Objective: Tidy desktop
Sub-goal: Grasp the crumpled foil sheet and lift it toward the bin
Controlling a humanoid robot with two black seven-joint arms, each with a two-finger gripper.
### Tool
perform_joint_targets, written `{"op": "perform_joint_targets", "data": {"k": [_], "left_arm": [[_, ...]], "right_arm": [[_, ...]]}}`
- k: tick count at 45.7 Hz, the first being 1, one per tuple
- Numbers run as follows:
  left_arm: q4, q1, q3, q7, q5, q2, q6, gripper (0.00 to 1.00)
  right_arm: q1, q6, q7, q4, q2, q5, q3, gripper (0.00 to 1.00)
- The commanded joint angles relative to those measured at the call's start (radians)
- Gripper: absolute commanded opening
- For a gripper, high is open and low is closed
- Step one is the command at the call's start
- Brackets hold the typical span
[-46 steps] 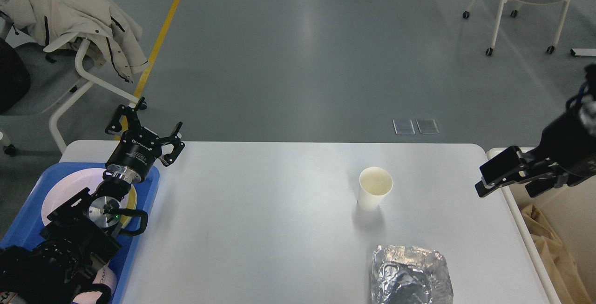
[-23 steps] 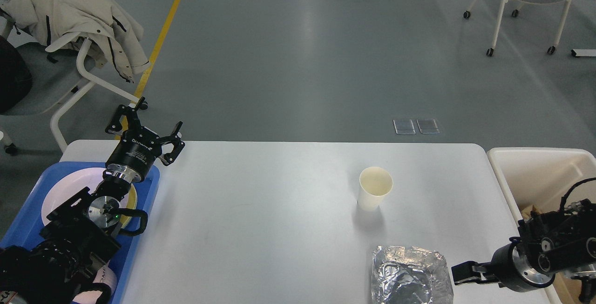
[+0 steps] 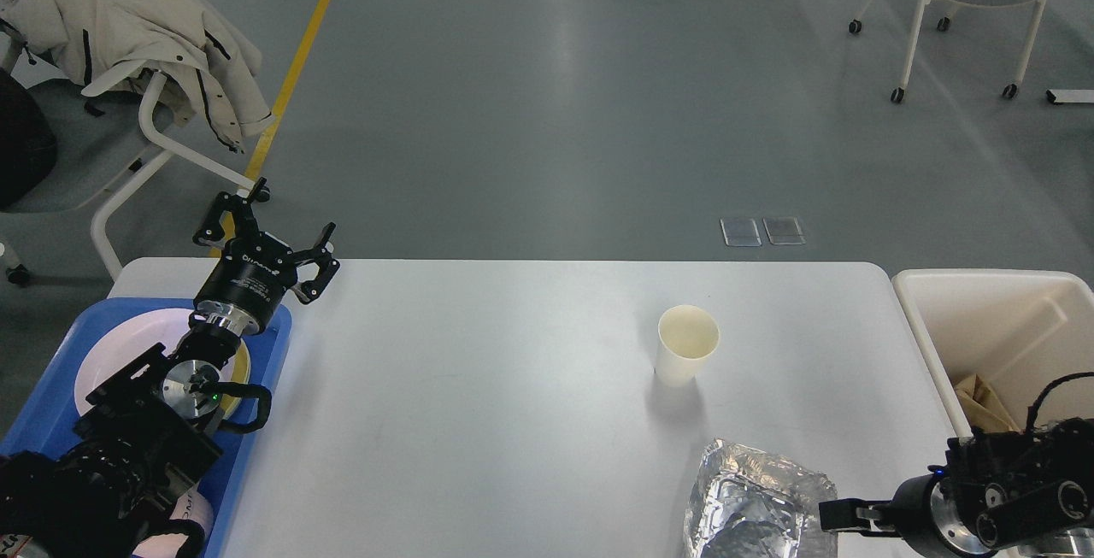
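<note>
The white desktop [image 3: 479, 421] holds a white paper cup [image 3: 686, 344], upright right of the middle, and a crumpled foil container [image 3: 752, 502] at the front edge. My right gripper [image 3: 833, 515] comes in low from the bottom right. Its dark tip touches the foil's right edge, and the foil looks tipped up on that side. The fingers show as one dark bar, so open or shut cannot be told. My left gripper [image 3: 267, 235] is open and empty above the table's far left corner, over the blue tray's back edge.
The blue tray [image 3: 51, 404] at the left holds a white plate [image 3: 120, 344] under my left arm. A cream bin [image 3: 983, 284] with brown paper [image 3: 983, 400] stands off the table's right end. Chairs stand on the floor behind, one with a coat [image 3: 128, 20].
My right arm dropped from high over the bin to the table's front right, then moved in against the foil container. The foil has shifted and tipped. The left arm and cup have not moved.
</note>
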Motion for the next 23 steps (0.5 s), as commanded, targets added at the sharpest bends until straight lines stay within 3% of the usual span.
{"op": "perform_joint_targets", "data": {"k": [1,9,14,17,21,23], "left_arm": [[0.000,0.000,0.000,0.000,0.001,0.000,0.000,1.00],[0.000,0.000,0.000,0.000,0.001,0.000,0.000,1.00],[0.000,0.000,0.000,0.000,0.001,0.000,-0.001,1.00],[0.000,0.000,0.000,0.000,0.001,0.000,-0.001,1.00],[0.000,0.000,0.000,0.000,0.000,0.000,0.000,1.00],[0.000,0.000,0.000,0.000,0.000,0.000,0.000,1.00]], "right_arm": [[-0.002,-0.019,0.000,0.004,0.000,0.000,0.016,1.00],[-0.016,-0.020,0.000,0.007,0.003,0.001,0.017,0.99],[-0.036,-0.022,0.000,0.007,0.008,0.001,0.030,0.94],[-0.044,-0.025,-0.001,0.005,0.011,0.000,0.031,0.74],[-0.051,-0.034,0.000,0.004,0.012,0.000,0.031,0.40],[-0.054,-0.041,0.000,0.004,0.014,0.000,0.031,0.35]]}}
